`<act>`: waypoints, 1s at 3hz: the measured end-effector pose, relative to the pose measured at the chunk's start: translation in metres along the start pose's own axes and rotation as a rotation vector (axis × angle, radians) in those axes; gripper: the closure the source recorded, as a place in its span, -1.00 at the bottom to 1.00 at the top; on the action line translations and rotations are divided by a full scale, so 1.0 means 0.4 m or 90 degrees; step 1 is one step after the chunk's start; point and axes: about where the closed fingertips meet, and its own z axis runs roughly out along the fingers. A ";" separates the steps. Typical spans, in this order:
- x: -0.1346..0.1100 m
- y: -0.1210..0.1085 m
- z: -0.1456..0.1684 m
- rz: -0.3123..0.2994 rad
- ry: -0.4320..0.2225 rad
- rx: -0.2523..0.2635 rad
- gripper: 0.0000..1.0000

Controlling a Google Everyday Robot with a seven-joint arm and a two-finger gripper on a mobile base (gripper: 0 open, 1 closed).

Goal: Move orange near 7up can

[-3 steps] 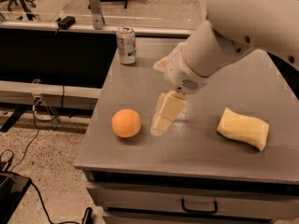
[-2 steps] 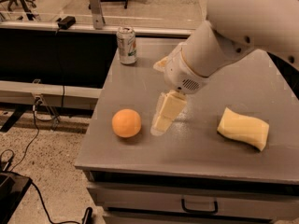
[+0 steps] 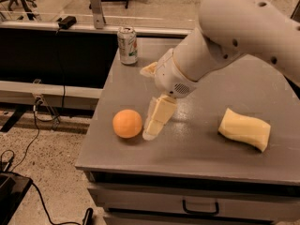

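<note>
Pincer [image 3: 152,129] just beside orange [image 3: 127,123], 7up can [image 3: 127,45] upright, well apart

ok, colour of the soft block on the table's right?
The soft block is pale yellow, camera view. The gripper hangs beside the round orange fruit.

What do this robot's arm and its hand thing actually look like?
The arm is a fat, smooth white shell with a few small dark holes and a little slotted grille near the wrist; no loose cables show. The gripper, beside the orange, is pale cream and blocky.
</note>
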 end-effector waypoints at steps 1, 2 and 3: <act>-0.015 0.019 0.052 -0.032 -0.027 -0.045 -1.00; -0.023 0.042 0.078 -0.049 -0.047 -0.078 -1.00; -0.031 0.059 0.093 -0.061 -0.059 -0.099 -1.00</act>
